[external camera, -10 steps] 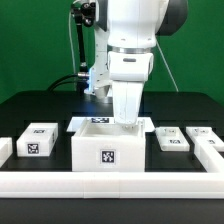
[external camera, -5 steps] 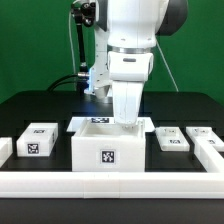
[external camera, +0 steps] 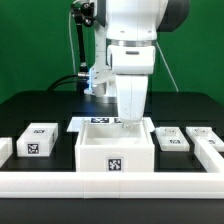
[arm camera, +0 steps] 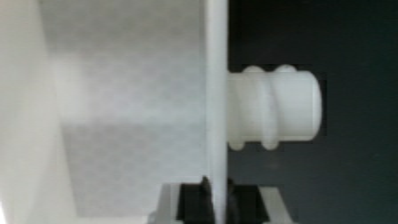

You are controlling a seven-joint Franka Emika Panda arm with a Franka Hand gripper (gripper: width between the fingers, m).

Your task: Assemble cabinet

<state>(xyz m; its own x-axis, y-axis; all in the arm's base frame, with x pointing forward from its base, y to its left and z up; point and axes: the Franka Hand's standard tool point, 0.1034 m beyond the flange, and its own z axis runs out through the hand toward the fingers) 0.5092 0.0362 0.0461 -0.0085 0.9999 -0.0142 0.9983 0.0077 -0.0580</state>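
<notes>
- Wrist view: the gripper shows both dark fingers, nearly together, with one thin upright wall of the cabinet pinched between them. I read that as closed on the wall, with nothing else in its grasp.
- Same view: one ridged white stub sticks out of the far side of that wall over dark background. I cannot tell what it is.
- Exterior view: the gripper comes straight down from the arm and meets the cabinet's rear wall, towards the exterior view's right. The fingertips are hard to separate from the white plastic here.
- Cabinet: one, at the middle of the black table, near the front edge.
- Orientation: it sits upright with its open side up and one tagged face towards the camera. Its long axis appears to run across the exterior view, left to right.
- Tags on it: I count one, on the front face.
- Marker board: one, flat on the table just behind the cabinet, with two tags showing and the rest hidden.
- Left block: one small tagged piece, apart from the cabinet on the exterior view's left.
- Right blocks: two tagged pieces on the exterior view's right, the nearer just beside the cabinet and the farther beyond it.
- White rail: one, running along the front.
</notes>
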